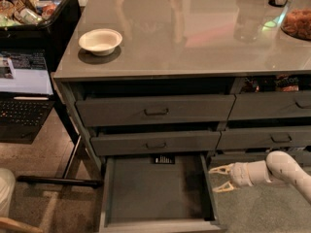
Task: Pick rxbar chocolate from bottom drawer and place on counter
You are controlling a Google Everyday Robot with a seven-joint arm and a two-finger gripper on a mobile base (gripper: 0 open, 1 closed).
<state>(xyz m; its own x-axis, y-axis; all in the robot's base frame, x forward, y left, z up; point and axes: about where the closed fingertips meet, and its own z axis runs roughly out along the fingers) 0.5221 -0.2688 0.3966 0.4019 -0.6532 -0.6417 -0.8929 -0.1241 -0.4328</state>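
Observation:
The bottom drawer (146, 193) of the left stack stands pulled open, with a flat grey floor. The rxbar chocolate (164, 159) lies at the drawer's back edge, a small black bar with white lettering, partly under the drawer above. My gripper (216, 178) is open, its pale fingers pointing left, just outside the drawer's right wall at floor level. It holds nothing. The white arm runs off to the lower right. The counter (194, 33) is a glossy grey slab above the drawers.
A white bowl (100, 41) sits on the counter's left. A container of orange food (297, 23) is at the right edge. A laptop (24, 89) and a black bin of snacks (29, 8) stand at left. Upper drawers (155, 109) are slightly ajar.

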